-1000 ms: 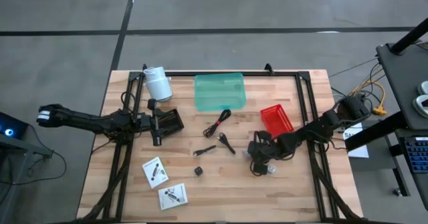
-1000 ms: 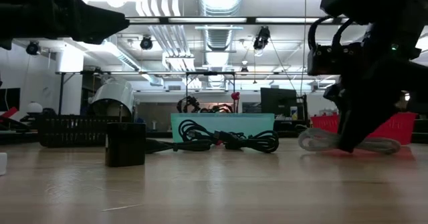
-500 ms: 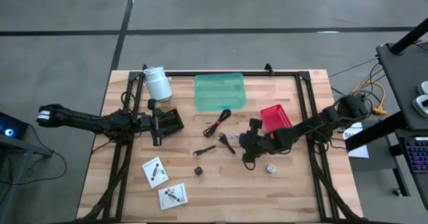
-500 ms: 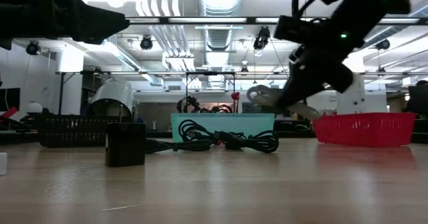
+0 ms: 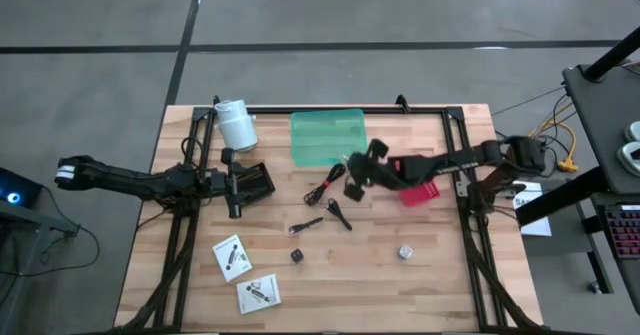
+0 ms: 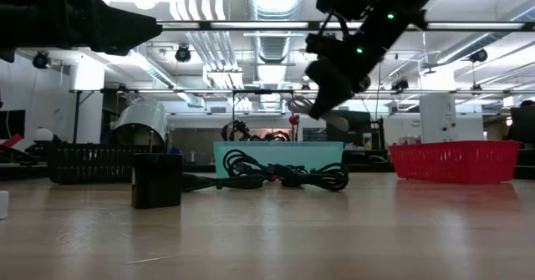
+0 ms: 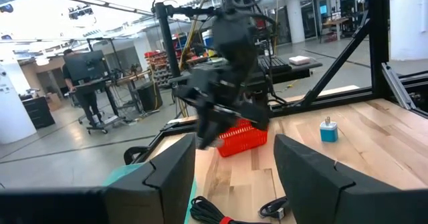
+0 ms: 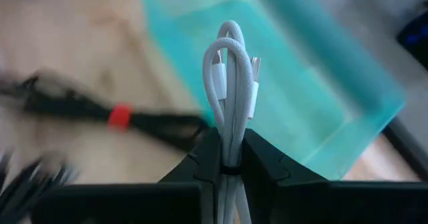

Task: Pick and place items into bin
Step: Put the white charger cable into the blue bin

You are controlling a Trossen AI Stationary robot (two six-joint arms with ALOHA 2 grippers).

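Note:
My right gripper (image 5: pixel 354 177) hovers above the table just right of the black cable (image 5: pixel 325 185) and near the green bin (image 5: pixel 328 138), shut on the silvery-white cord (image 8: pixel 231 83). The low view shows it well above the tabletop (image 6: pixel 324 104). My left gripper (image 7: pixel 234 177) is open, waiting at the table's left by a black basket (image 5: pixel 256 180). Lying flat on the table are black clips (image 5: pixel 308 224), a dark cube (image 5: pixel 297 256), a pale cube (image 5: pixel 406 252) and two white packets (image 5: pixel 231 258) (image 5: pixel 259 293). My right gripper pinches the coiled silvery-white cord between its two fingers at the bundle's lower part (image 8: pixel 229 136). The looped end (image 8: pixel 227 37) and two plug ends stick out past the fingertips. The cord is lifted clear of the table.
A red basket (image 5: pixel 413 180) stands under my right arm. A white cylindrical roll (image 5: pixel 236 125) stands at the far left corner. Black frame rails run along both sides of the table. Bare wood lies in the near middle.
My right gripper has risen from the table near the pale cube, carrying the cord with it, and swung toward the far left, past the red basket toward the green bin. The cord is now lifted clear. The pale cube has stayed on the table.

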